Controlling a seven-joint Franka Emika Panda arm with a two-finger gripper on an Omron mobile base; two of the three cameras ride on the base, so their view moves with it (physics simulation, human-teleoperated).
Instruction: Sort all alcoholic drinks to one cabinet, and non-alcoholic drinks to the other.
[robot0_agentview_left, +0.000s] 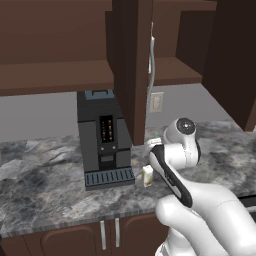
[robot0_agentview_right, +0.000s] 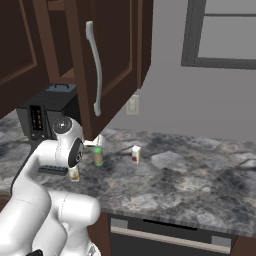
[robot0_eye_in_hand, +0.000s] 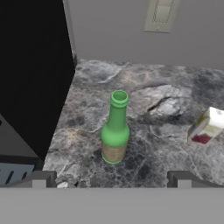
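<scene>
We see a slim green bottle (robot0_eye_in_hand: 115, 133), long-necked with a tan label, standing upright just right of the black coffee machine (robot0_eye_in_hand: 30, 78); our gripper (robot0_eye_in_hand: 112, 179) hovers spread wide, empty.

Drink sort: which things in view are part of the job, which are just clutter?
Job:
green bottle, upright on the counter
white carton, red mark
cream carton
narrow cabinet, door with silver handle open
wide cabinet
gripper, open, above the bottle

Clutter:
coffee machine
wall outlet
window
</scene>
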